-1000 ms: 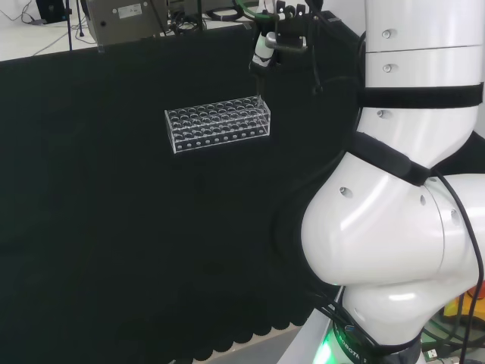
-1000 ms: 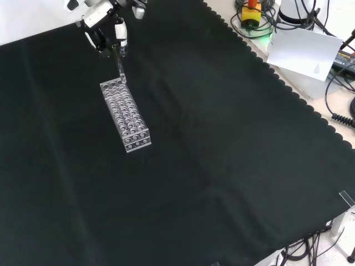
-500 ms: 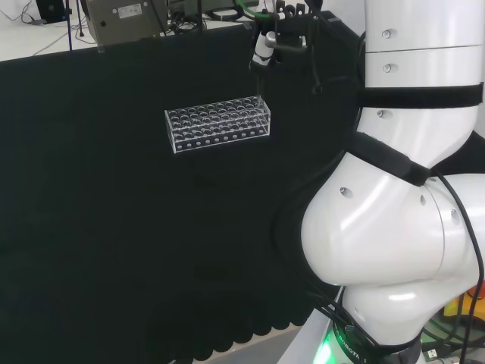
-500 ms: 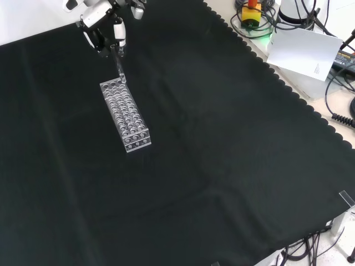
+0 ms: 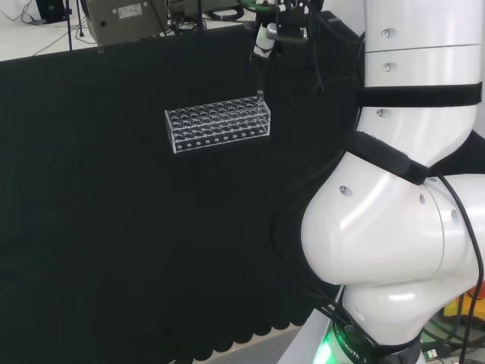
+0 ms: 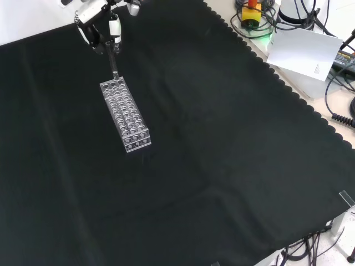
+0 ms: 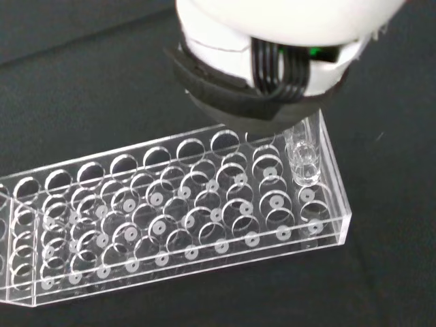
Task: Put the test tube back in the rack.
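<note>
Black cloth (image 6: 222, 138) is bearing your clear rack (image 6: 125, 115), otherwise empty. Your hand (image 6: 102, 25), fingers pinching the test tube (image 6: 114, 72), is lifting slightly while the tube is standing over the end hole.

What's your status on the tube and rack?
Hand shut on test tube, upright. Tube's lower end over a hole at an end of the rack, not seated. Nothing in the way.
</note>
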